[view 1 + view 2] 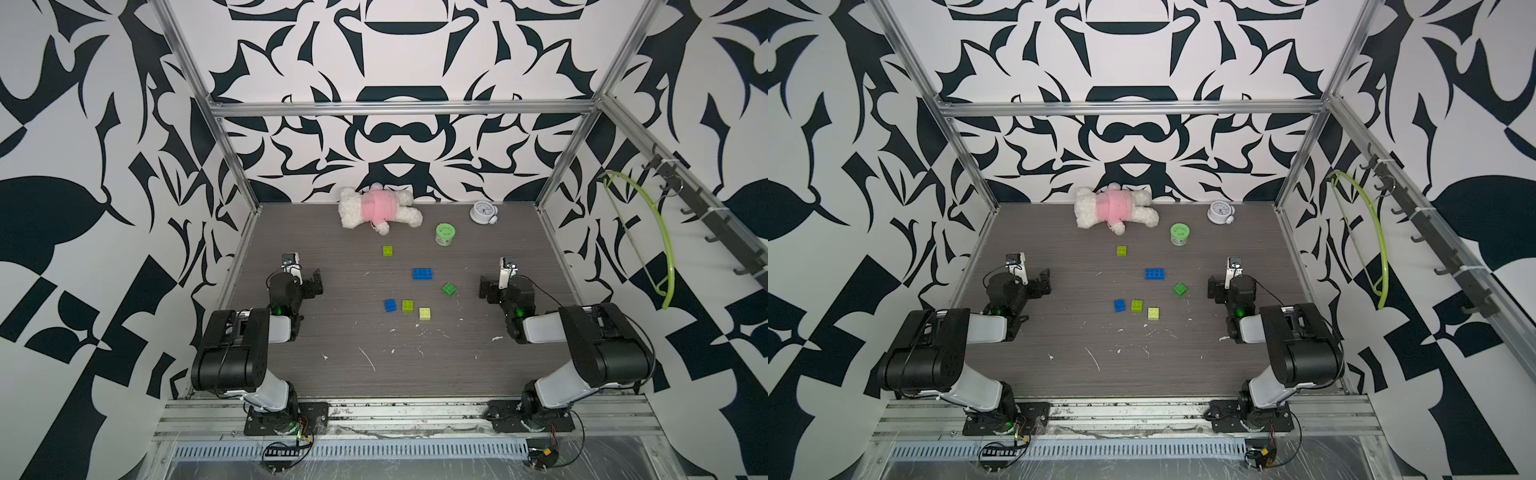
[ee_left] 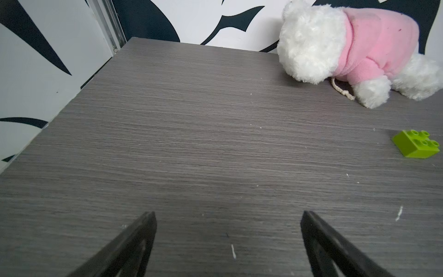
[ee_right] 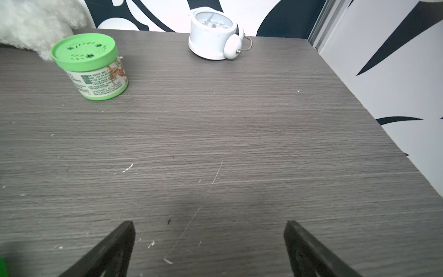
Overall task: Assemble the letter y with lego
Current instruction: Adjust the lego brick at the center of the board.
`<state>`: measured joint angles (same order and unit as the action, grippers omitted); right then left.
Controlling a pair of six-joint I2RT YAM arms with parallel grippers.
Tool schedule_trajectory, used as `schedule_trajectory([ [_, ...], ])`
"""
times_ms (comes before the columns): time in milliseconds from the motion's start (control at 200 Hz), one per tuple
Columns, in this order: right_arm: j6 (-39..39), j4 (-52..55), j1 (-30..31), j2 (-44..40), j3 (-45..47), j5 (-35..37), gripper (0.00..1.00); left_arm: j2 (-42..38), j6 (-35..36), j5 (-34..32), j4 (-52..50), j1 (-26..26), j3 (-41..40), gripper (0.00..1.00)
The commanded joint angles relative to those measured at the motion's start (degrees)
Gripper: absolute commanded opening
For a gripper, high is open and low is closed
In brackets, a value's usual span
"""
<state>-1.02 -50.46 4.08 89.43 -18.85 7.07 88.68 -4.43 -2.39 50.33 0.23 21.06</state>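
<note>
You see six studded plastic lego bricks (image 1: 423, 273) apart on the grey wood-grain table (image 1: 353, 374); both folded arms point far; left gripper (image 2: 227, 215) and right gripper (image 3: 208, 224) stand spread, empty.

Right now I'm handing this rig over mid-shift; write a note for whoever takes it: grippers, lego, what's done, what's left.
Left gripper: open, empty, over bare table. Right gripper: open, empty.
Lego, all loose on the table: wide blue brick in the middle, dark green brick nearer the right gripper, far lime green brick toward the plush toy. The small blue brick, near lime green brick and pale yellow brick sit in a row nearest the arms.
Done: nothing joined. Left: the whole assembly.
</note>
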Motion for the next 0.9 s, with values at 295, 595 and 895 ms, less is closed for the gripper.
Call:
schedule_trajectory([
  [295,1.17,-1.73,-0.19,-0.92,-1.25,-2.23,0.99,-0.12,0.73,-0.59,0.25,-0.15,0.73,0.99],
  [595,4.53,38.29,1.66,-13.73,-18.32,-14.26,0.99,-5.68,4.26,7.29,-16.15,-0.41,7.39,0.99],
  [895,21.02,69.41,18.29,-7.44,-38.95,-12.52,0.95,-9.28,-5.63,25.43,-51.87,-0.33,26.73,0.96],
])
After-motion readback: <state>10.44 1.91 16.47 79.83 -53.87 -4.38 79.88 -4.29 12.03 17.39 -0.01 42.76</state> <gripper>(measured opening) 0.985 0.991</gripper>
